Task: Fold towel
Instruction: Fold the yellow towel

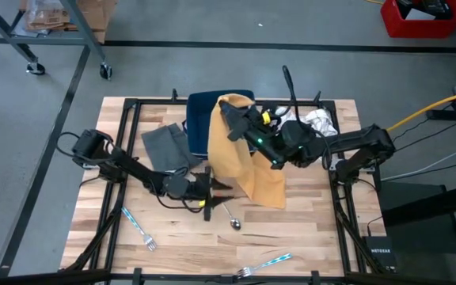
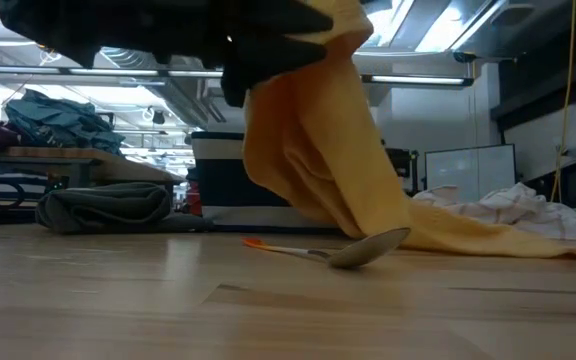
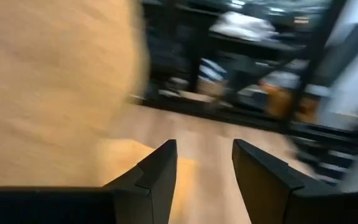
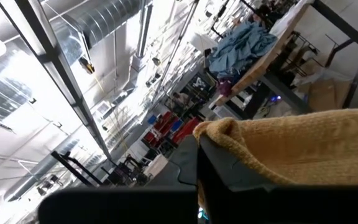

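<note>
Hanging from the right gripper (image 1: 229, 112), the yellow towel (image 1: 248, 162) drapes down over the middle of the wooden table (image 1: 307, 237), its long axis running from about 11 o'clock, where it is lifted, to about 5 o'clock, where its lower end lies spread on the table. The right gripper's fingers are closed on the towel's raised corner, and in the right wrist view the cloth (image 4: 291, 146) bunches over the dark fingers (image 4: 229, 165). In the low view the towel (image 2: 318, 150) falls in folds from above and trails flat along the table toward 3 o'clock.

The left gripper (image 1: 216, 187) sits well above the table just at 9 o'clock of the towel's lower part, pointing toward 3 o'clock. Its fingers (image 3: 160, 171) stand apart with nothing between them, the yellow cloth (image 3: 48, 87) close beside them.

A spoon (image 1: 232, 218) lies just at 6 o'clock of the towel. A gray cloth (image 1: 167, 146) lies at 9 o'clock of it, a dark blue bin stands partly under its upper end, and a white cloth (image 1: 319, 123) sits at 2 o'clock. Two forks (image 1: 138, 228) (image 1: 264, 265) lie near the table's 6 o'clock edge.
</note>
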